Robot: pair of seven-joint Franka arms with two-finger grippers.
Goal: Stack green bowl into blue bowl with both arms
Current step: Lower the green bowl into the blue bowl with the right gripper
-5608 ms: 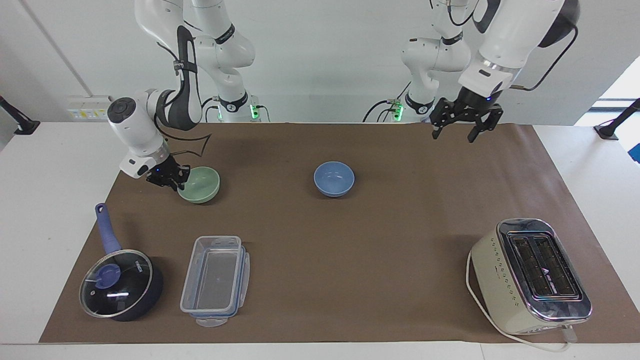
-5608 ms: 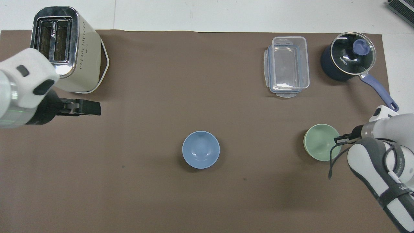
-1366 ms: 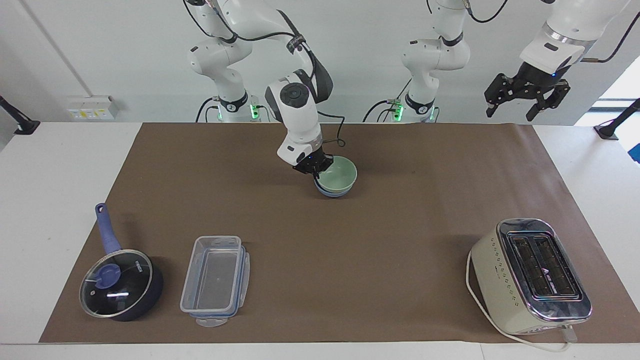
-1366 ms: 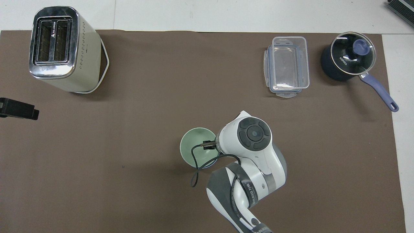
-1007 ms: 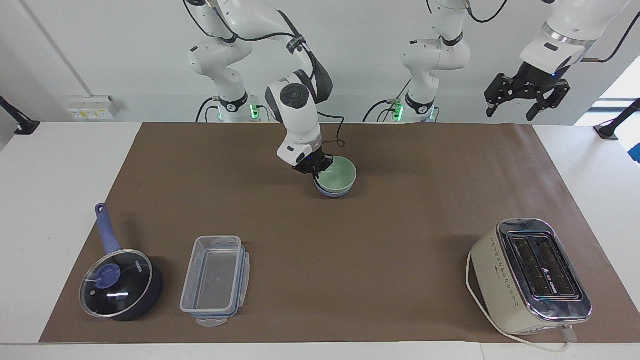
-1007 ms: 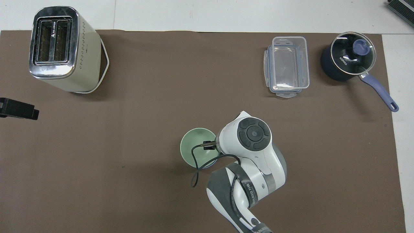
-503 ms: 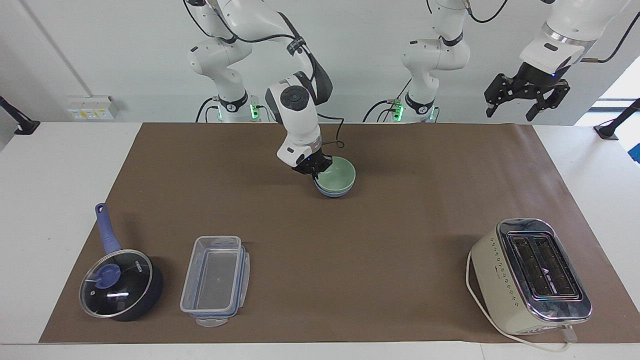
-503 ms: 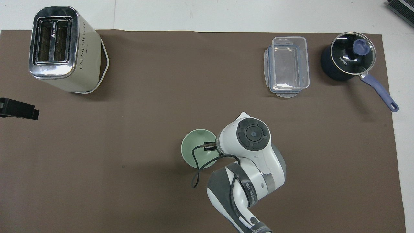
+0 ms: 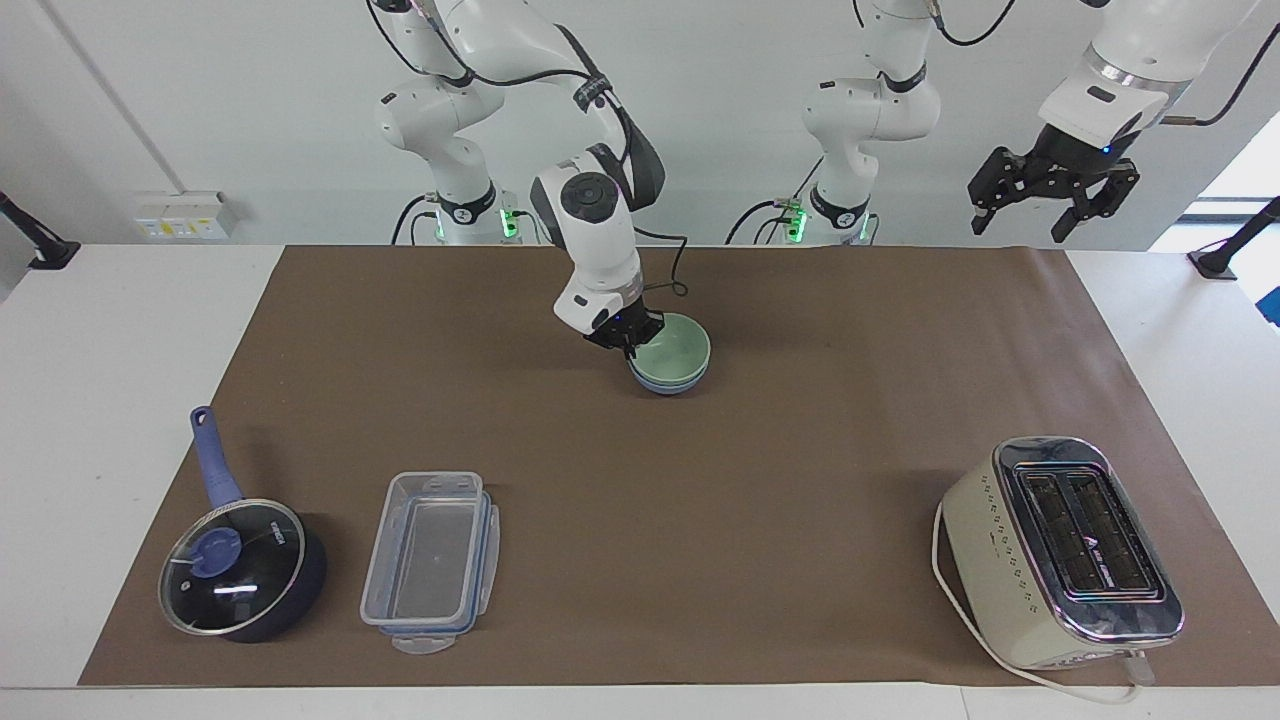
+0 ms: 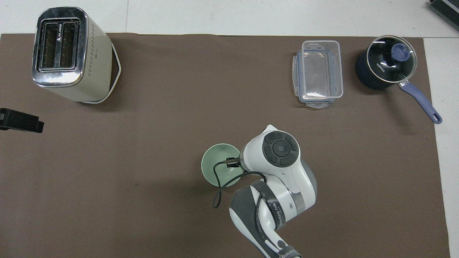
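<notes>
Mint-green on periwinkle marks the centre of the scene: the green bowl (image 9: 673, 354) is seated inside the blue bowl (image 9: 668, 384), of which only a thin band is seen beneath it. The stack serves as landmark. Reading the facing view from left to right, a lidded saucepan (image 9: 243, 568) and a clear plastic container (image 9: 430, 561) are found farther from the robots than the stack, toward the right arm's end of the table (image 9: 120, 330). The right pincer (image 9: 628, 338) is closed on the green bowl's rim, at the side nearest that arm's base. Compared with a second ago, the green bowl has been lowered and drawn slightly toward the right arm's side, so that it sits more squarely in the blue one. Placement is therefore judged essentially complete; release of the rim appears to be what remains. A toaster (image 9: 1062, 553) lies farther from the robots toward the left arm's end. The left pincer (image 9: 1050, 199) waits, open and empty, raised above that end.
</notes>
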